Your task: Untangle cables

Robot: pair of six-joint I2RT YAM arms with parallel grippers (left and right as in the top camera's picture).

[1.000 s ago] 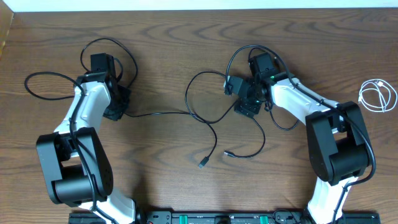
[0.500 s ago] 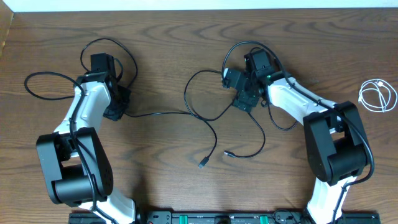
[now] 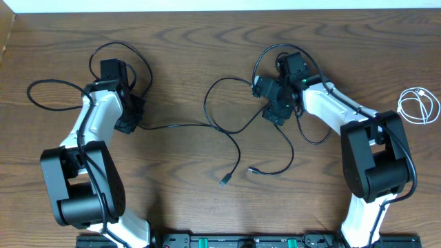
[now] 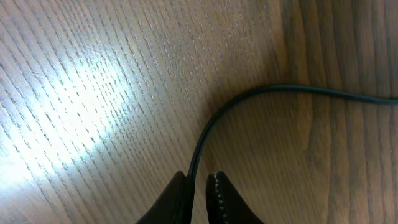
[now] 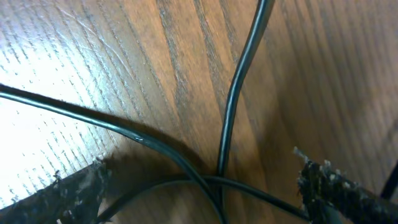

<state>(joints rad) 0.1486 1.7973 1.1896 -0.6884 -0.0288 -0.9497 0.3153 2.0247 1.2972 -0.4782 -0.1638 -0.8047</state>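
Left jaws nearly closed above black cable (image 4: 261, 92), toward the left edge of the surface (image 3: 179, 55). Right jaws released, straddling the crossing (image 5: 217, 177) of black strands toward the far edge — pinch only the top strand, lift slowly. White cable (image 3: 418, 105) coiled at right edge.

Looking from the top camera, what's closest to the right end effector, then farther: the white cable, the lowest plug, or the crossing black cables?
1. Crossing black cables: right under the right end effector.
2. Lowest plug: lower down, toward the middle.
3. White cable: far right.
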